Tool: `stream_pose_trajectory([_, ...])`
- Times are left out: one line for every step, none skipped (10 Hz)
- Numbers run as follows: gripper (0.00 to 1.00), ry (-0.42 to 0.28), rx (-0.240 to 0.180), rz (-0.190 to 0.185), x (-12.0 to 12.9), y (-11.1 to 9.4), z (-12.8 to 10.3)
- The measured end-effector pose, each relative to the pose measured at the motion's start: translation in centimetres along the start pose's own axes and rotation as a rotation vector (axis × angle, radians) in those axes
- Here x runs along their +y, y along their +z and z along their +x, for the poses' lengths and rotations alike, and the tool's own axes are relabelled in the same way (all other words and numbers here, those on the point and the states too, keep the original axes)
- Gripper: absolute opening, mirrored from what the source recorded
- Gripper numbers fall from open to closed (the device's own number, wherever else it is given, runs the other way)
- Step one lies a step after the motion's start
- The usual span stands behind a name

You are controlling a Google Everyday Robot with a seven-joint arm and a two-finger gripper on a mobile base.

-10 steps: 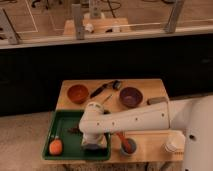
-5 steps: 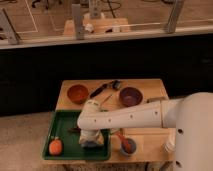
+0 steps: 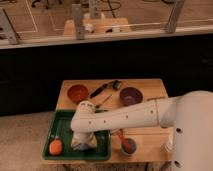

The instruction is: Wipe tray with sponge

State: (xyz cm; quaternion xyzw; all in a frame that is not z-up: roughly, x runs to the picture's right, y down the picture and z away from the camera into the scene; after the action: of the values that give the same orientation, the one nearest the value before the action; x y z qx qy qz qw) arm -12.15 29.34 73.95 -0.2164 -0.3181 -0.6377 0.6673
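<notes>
**Reaching into the green tray, arm now more to the left**

Reaching from the right, the white arm (image 3: 131, 116) lies across the wooden surface (image 3: 150, 89) and bends down into the tray (image 3: 61, 120). The hand (image 3: 83, 142) is low inside the tray, near its front rim, and its fingers are closed. What it presses or grips I cannot tell, because the wrist covers that spot; only a pale shape shows under it. The sponge itself is not visible to me.

The tray sits on the front left part of the surface. An orange round object (image 3: 55, 147) lies in the front left corner of the tray, just beside the hand on its left. Behind the tray stands an orange bowl (image 3: 78, 93). To the right of this bowl, further from the tray, a dark utensil (image 3: 106, 89) lies on the surface, and a dark purple bowl (image 3: 131, 95) stands beyond it. Right of the tray, near its front right corner, is a small cup (image 3: 127, 145) with something red-orange in it.

Compared with half a second ago, the elbow of the arm has moved a little toward the left of the tray and the hand has shifted slightly to the left. The orange round object, the bowls and the cup stay in the same places. The robot's white body fills more of the right side than one second ago.
</notes>
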Motion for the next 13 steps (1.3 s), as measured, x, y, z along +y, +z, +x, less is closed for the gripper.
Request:
stream_pose_trajectory([0.0, -0.008, -0.014, -0.004, 0.2, 0.1, -1.0])
stream_pose_trajectory([0.0, -0.011, -0.025, -0.007, 0.8, 0.3, -1.9])
stream_pose_trajectory([0.0, 0.007, -0.03, -0.014, 1.9, 0.4, -2.3])
stream_pose_trajectory([0.0, 0.025, -0.028, -0.022, 3.1, 0.2, -2.4])
stream_pose_trajectory([0.0, 0.05, -0.016, -0.033, 4.6, -0.2, -2.0])
stream_pose_trajectory([0.0, 0.076, 0.0, -0.041, 5.9, -0.6, -1.2])
stream_pose_trajectory([0.0, 0.088, 0.009, -0.043, 6.4, -1.0, -0.4])
stream_pose_trajectory([0.0, 0.092, 0.016, -0.041, 6.5, -1.1, 0.2])
stream_pose_trajectory([0.0, 0.096, 0.024, -0.039, 6.4, -1.3, 0.6])
stream_pose_trajectory([0.0, 0.083, 0.029, -0.031, 5.3, -1.1, 1.1])
stream_pose_trajectory([0.0, 0.078, 0.034, -0.024, 4.4, -0.9, 1.4])
stream_pose_trajectory([0.0, 0.064, 0.04, -0.019, 3.0, -0.6, 1.7])
stream_pose_trajectory([0.0, 0.046, 0.043, -0.015, 1.7, -0.3, 1.8])
